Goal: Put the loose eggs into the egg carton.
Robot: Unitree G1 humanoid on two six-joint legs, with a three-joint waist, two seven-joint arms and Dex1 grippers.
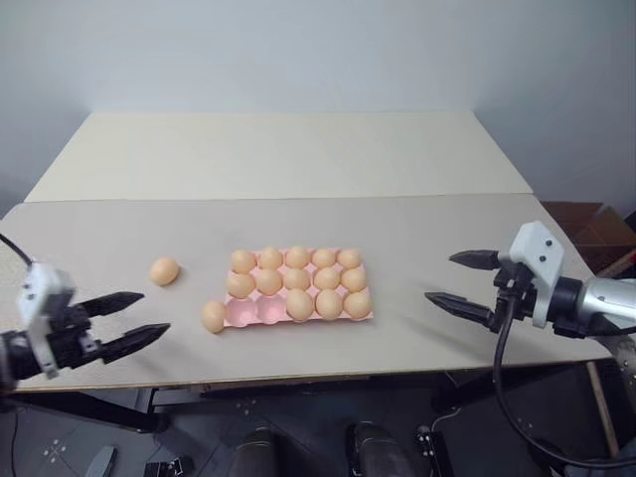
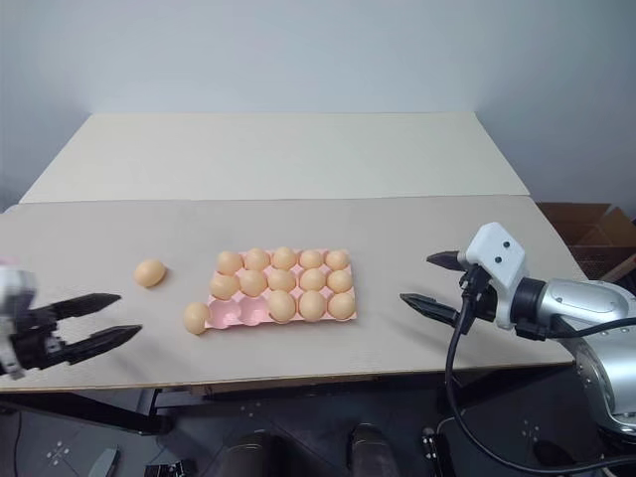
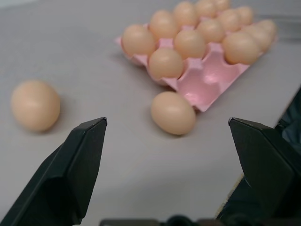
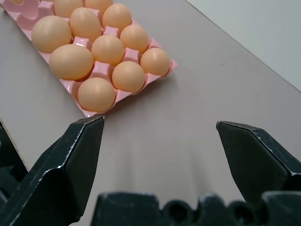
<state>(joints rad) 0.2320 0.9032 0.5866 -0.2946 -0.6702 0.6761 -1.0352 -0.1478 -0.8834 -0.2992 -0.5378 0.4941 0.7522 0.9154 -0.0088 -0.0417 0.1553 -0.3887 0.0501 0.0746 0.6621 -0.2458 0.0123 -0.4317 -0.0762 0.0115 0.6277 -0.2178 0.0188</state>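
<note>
The pale counter [image 1: 417, 258] is made of two slabs meeting at a seam, the far one lighter and bare. On the near slab lies the pink carton [image 1: 255, 312], roughly at its middle. Thirteen cups hold eggs; the two at the near left end of the front row are bare. One loose egg [image 1: 213, 316] lies touching the carton's near left corner. Another egg [image 1: 164, 270] lies further left, apart from both.

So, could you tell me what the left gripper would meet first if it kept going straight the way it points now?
Probably the loose egg lying beside the egg carton's near corner; it sits roughly centred ahead of the open left gripper. Depth is uncertain.
</note>
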